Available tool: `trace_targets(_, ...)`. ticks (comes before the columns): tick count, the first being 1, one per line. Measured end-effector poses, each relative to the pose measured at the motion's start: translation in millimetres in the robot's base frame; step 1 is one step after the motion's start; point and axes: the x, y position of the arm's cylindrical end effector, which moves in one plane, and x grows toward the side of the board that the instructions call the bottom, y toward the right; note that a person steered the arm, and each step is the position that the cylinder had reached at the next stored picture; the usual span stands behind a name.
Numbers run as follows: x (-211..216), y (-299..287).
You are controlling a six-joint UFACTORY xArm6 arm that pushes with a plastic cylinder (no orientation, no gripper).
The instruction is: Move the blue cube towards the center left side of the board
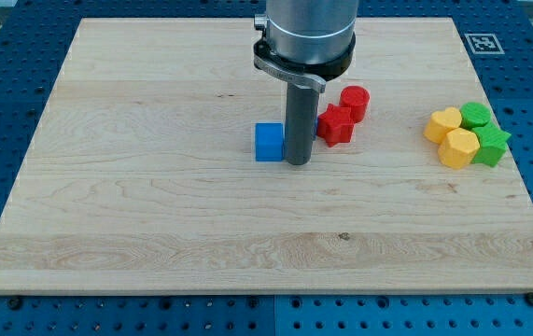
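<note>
The blue cube [268,142] sits on the wooden board [154,187] a little left of the board's middle. My tip [298,162] rests on the board right against the cube's right side, touching or nearly touching it. The dark rod rises from there to the grey arm body at the view's top.
Two red blocks, a star-like one [336,124] and a cylinder [354,101], lie just right of the rod. A cluster at the view's right holds a yellow heart [442,123], a yellow hexagon [458,147], a green block [476,115] and a green star [492,145].
</note>
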Motion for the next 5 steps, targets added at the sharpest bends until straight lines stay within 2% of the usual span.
trace_targets(2, -0.4, -46.0)
trace_targets(3, -3.3, -23.5)
trace_targets(4, -19.5, -11.4)
trace_targets(5, -41.5, -48.8)
